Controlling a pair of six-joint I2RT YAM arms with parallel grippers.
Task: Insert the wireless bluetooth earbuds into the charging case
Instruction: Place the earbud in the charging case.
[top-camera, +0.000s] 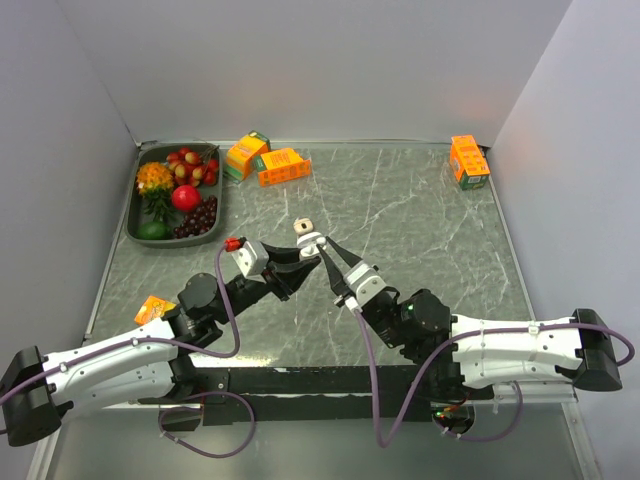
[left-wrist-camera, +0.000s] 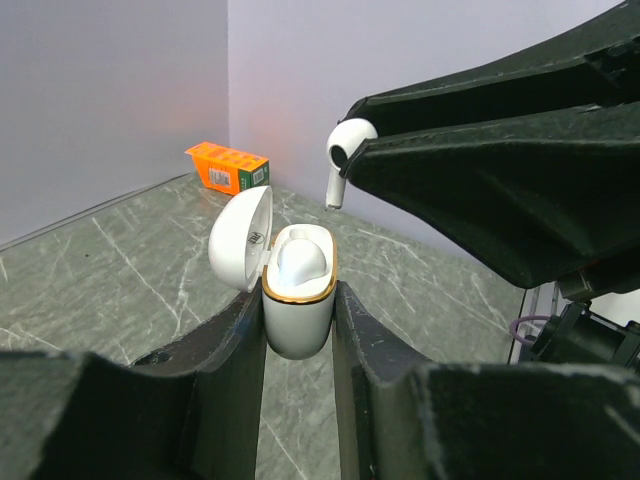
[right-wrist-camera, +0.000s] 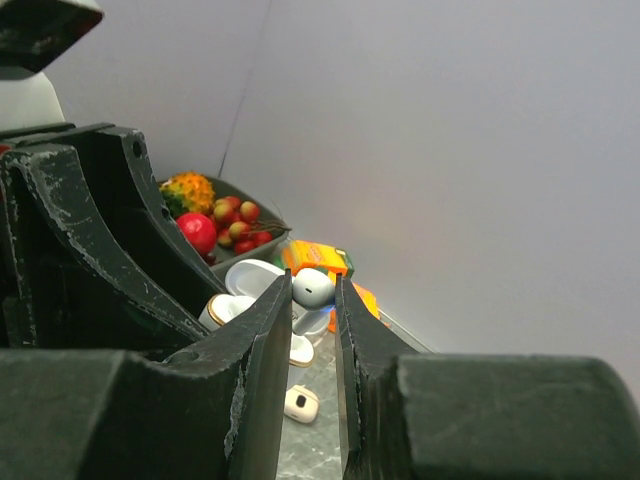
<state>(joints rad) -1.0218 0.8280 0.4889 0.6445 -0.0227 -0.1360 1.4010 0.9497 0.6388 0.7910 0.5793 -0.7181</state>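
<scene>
My left gripper (left-wrist-camera: 298, 312) is shut on the white charging case (left-wrist-camera: 298, 305), which has a gold rim. Its lid (left-wrist-camera: 242, 238) stands open to the left, and a white rounded shape lies inside. My right gripper (right-wrist-camera: 313, 292) is shut on one white earbud (right-wrist-camera: 313, 287). In the left wrist view that earbud (left-wrist-camera: 343, 150) hangs stem-down just above and right of the case's mouth, apart from it. In the top view both grippers (top-camera: 312, 248) meet at mid-table. The case (right-wrist-camera: 228, 308) shows left of my right fingers.
A tray of fruit (top-camera: 220, 195) stands at the back left. Orange boxes lie beside it (top-camera: 283, 166), at the back right (top-camera: 468, 160) and by the left arm (top-camera: 153, 309). A small beige object (top-camera: 304, 226) lies on the table beyond the grippers.
</scene>
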